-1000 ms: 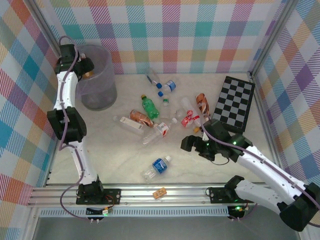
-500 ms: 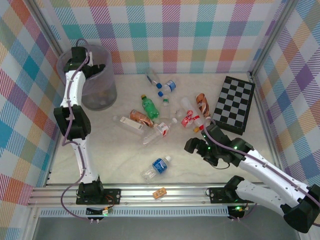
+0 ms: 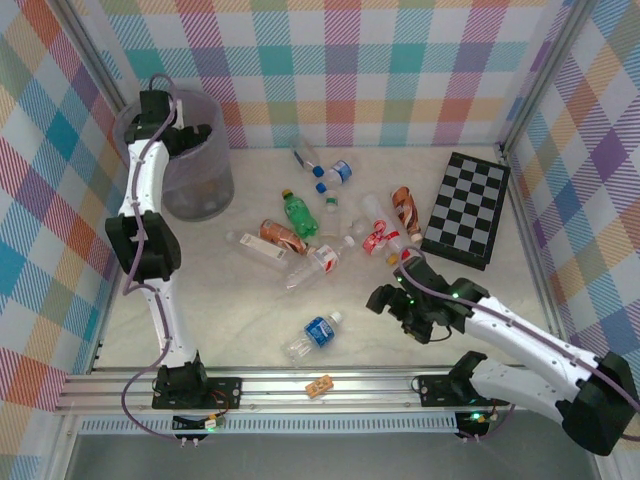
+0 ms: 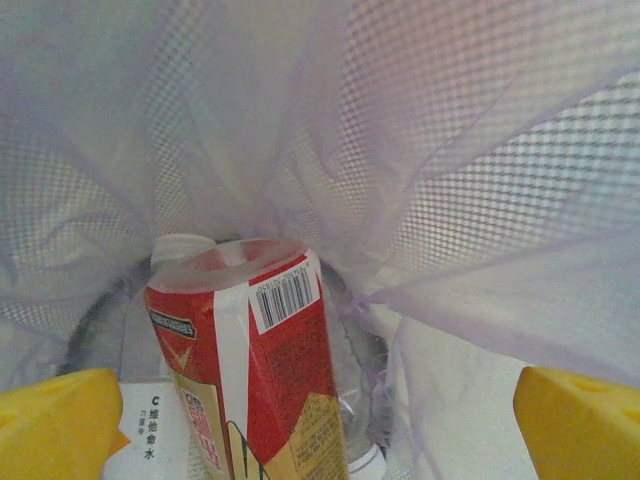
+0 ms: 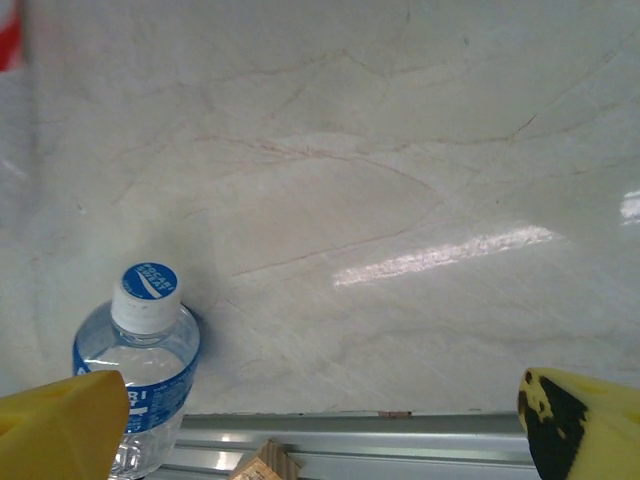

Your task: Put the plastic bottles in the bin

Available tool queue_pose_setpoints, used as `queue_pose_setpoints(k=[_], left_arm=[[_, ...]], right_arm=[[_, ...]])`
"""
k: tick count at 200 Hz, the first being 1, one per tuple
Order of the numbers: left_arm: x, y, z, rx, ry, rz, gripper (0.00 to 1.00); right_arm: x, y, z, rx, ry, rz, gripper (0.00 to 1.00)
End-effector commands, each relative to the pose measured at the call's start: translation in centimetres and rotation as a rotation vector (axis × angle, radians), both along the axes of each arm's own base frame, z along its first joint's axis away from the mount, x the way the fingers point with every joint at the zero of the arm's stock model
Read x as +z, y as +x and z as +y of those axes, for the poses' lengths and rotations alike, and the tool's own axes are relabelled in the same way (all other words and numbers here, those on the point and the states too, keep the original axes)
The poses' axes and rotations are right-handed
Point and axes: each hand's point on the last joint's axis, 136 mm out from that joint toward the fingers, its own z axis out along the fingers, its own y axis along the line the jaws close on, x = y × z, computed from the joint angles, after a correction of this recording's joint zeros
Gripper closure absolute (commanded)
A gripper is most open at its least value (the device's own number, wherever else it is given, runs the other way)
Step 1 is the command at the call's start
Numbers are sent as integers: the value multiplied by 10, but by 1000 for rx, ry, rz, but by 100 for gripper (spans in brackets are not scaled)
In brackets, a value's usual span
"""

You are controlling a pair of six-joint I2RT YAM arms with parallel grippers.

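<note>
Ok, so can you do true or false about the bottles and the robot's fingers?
1. The left fingers are open over the bin. True.
2. The green bottle is inside the bin. False: it lies on the table among other bottles.
3. A red-labelled bottle is inside the bin. True.
4. The right fingers are squeezing the blue-labelled bottle. False: they are open, and that bottle lies on the table, not gripped.
5. The checkerboard sits right next to the bin. False: it is on the far side of the table from the bin, on the right.
</note>
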Motion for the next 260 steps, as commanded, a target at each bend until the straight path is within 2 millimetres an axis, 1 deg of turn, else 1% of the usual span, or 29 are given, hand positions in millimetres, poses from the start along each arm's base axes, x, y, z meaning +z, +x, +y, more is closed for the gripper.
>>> queue_pose_setpoints(k=[1,14,38,55,72,84,92,103,105,118,140,143,155,167,169,191,203,213,223,244,253,257,260], left_arm=[[97,-13,-4,-21,50,-196,0],[112,-18,-8,-31,76,-211,0],[141,-33,-7,-32,161,-242,0],[168,-49,-9,-37,193,-283,0],[194,-70,-13,-23,196,-317,0],[207,-86,-21,-23,173,-333,0],[215,-97,-31,-33,150,-345,0],[218,-111,-45,-55,120,-349,0],[222,-115,-48,-57,117,-357,0],[226,-135,-63,-76,101,-361,0],[222,-170,-86,-113,42,-347,0],[224,-176,-90,-122,32,-353,0],[219,-197,-108,-162,2,-339,0],[207,-218,-127,-208,-19,-309,0],[208,-223,-129,-215,-22,-313,0],[184,-255,-155,-270,-103,-279,0],[173,-269,-165,-280,-164,-271,0],[160,-280,-174,-298,-196,-256,0],[150,-290,-187,-328,-230,-247,0],[119,-309,-213,-407,-273,-191,0],[108,-317,-221,-430,-316,-174,0],[105,-321,-223,-435,-342,-171,0],[98,-323,-225,-436,-361,-155,0]], right_arm=[[13,-1,21,0,69,20,0],[10,-2,32,5,83,38,1],[6,-6,54,29,77,57,1],[6,-6,69,48,73,44,1],[6,-5,81,58,77,43,0],[8,-4,96,65,118,39,0],[9,-5,104,74,130,46,0],[9,-6,113,93,136,55,0],[9,-7,115,97,139,56,0],[8,-9,125,120,145,65,0],[5,-10,136,135,153,80,0],[4,-10,137,133,153,82,0],[0,-9,141,132,153,88,0],[-6,-9,143,132,142,99,0],[-7,-9,143,133,142,103,0],[-20,-11,153,150,144,141,0],[-25,-11,158,158,146,155,0],[-28,-10,161,164,143,160,1],[-30,-8,162,165,136,154,1],[-36,-3,162,156,118,147,1],[-39,-1,160,150,108,147,1],[-40,-1,160,148,108,150,0],[-41,-1,160,147,108,151,0]])
